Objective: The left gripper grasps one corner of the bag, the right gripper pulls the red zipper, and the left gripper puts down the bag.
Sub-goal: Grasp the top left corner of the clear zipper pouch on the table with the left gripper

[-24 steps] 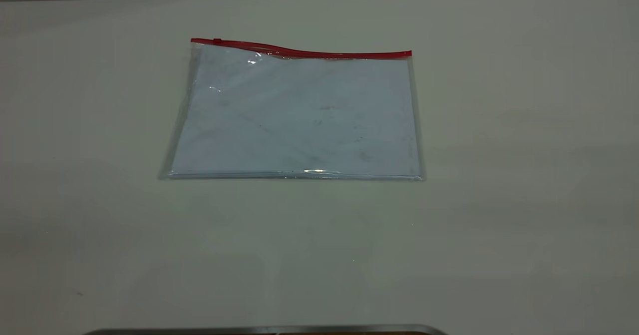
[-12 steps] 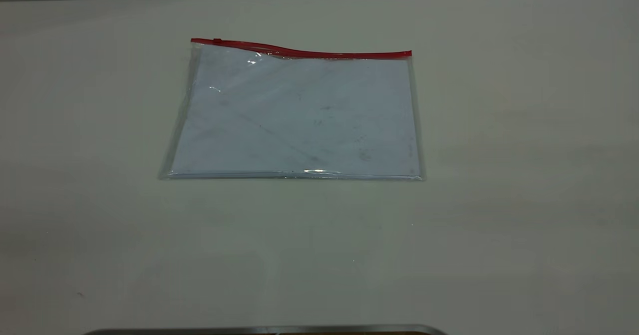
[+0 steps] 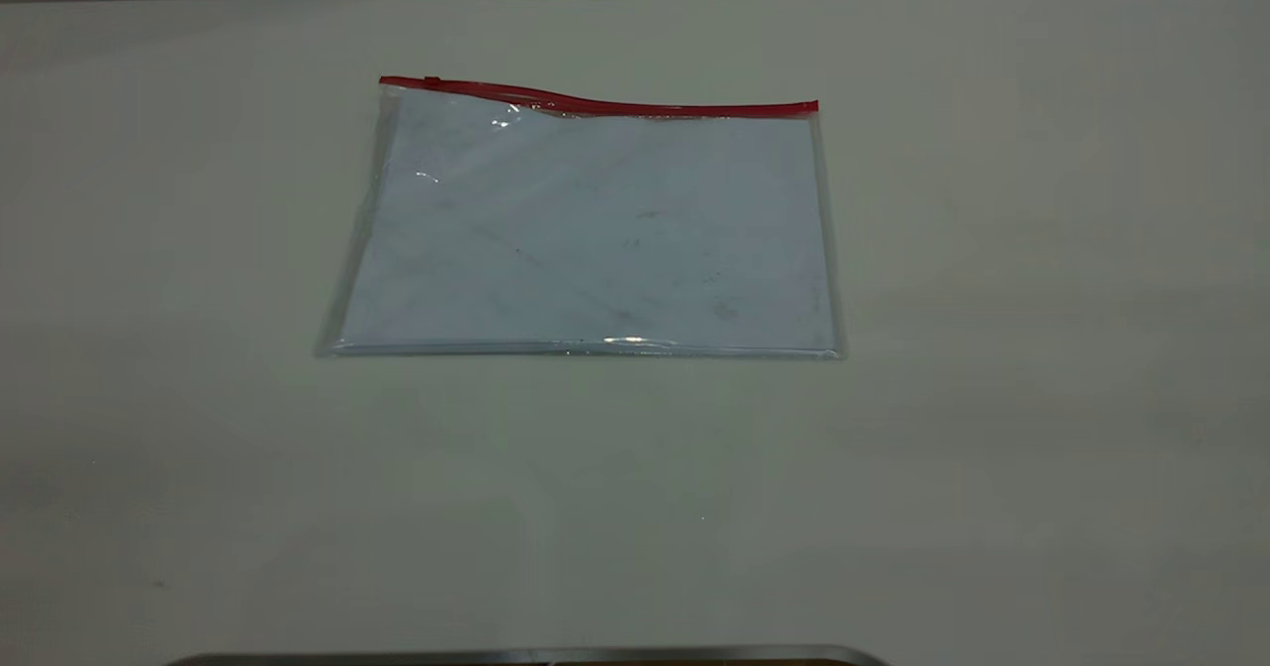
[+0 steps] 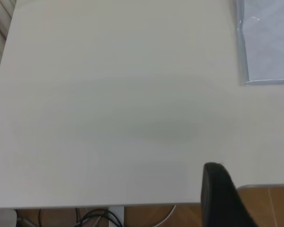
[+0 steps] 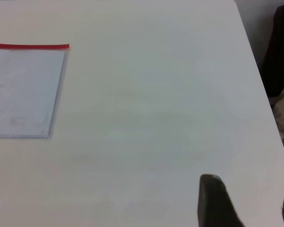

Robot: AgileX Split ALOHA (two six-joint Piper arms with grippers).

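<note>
The bag [image 3: 585, 229] lies flat on the white table [image 3: 992, 398], a clear pouch with a scuffed bluish-white sheet inside. The red zipper [image 3: 635, 107] runs along its far long side, with the small slider tab [image 3: 431, 81] near the left end. Neither arm shows in the exterior view. In the left wrist view the left gripper [image 4: 253, 189] is open over the table's edge, well away from the bag's corner [image 4: 270, 47]. In the right wrist view the right gripper [image 5: 250, 201] is open with nothing between its fingers, far from the bag [image 5: 23, 90] and the zipper end [image 5: 33, 46].
Bare tabletop surrounds the bag on all sides. A grey metal strip [image 3: 526, 655] lies at the near table edge. Past the edge are a wooden floor and cables [image 4: 99, 218] by the left arm, and a dark object [image 5: 280, 52] by the right.
</note>
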